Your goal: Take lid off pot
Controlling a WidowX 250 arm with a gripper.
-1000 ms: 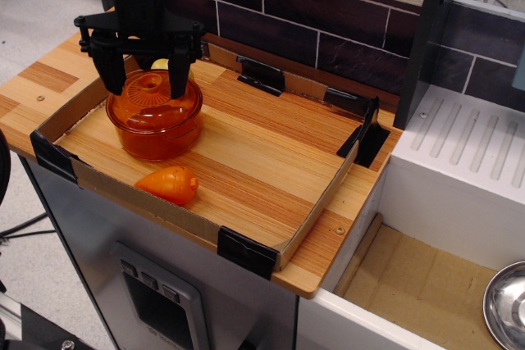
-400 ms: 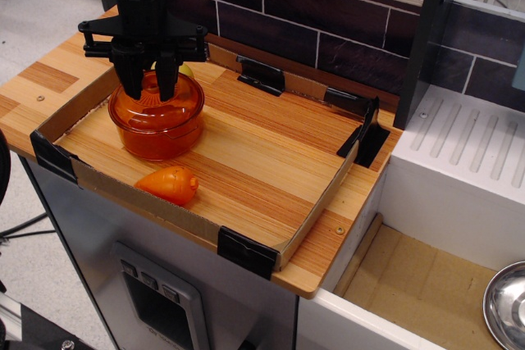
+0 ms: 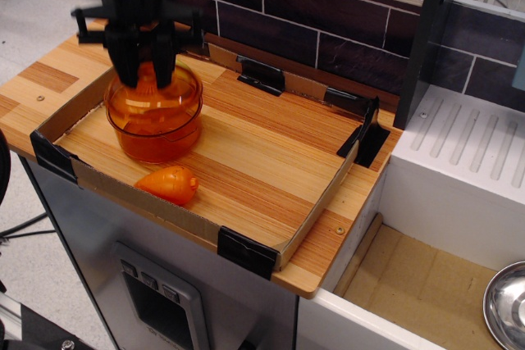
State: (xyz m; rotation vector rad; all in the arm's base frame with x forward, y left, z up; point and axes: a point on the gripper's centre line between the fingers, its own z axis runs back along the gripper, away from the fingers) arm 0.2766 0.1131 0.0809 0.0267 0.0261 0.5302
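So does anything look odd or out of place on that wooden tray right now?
Nothing looks spilled or broken. The gripper is shut on the lid above the pot. A carrot-shaped toy lies on its side near the tray front edge, away from the pot.

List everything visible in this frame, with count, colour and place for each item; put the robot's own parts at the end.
lid: 1, translucent orange, over the pot's mouth at the tray's left rear, its centre knob between the end effector's fingers
pot: 1, translucent orange, standing at the tray's left rear
carrot toy: 1, opaque orange, lying near the tray's front wall, in front of the pot
tray: 1, cardboard walls with black corner clips, on the wooden counter
metal bowl: 1, silver, bottom right corner, partly cut off by the frame
end effector: 1, black, coming down from above, shut on the lid's knob
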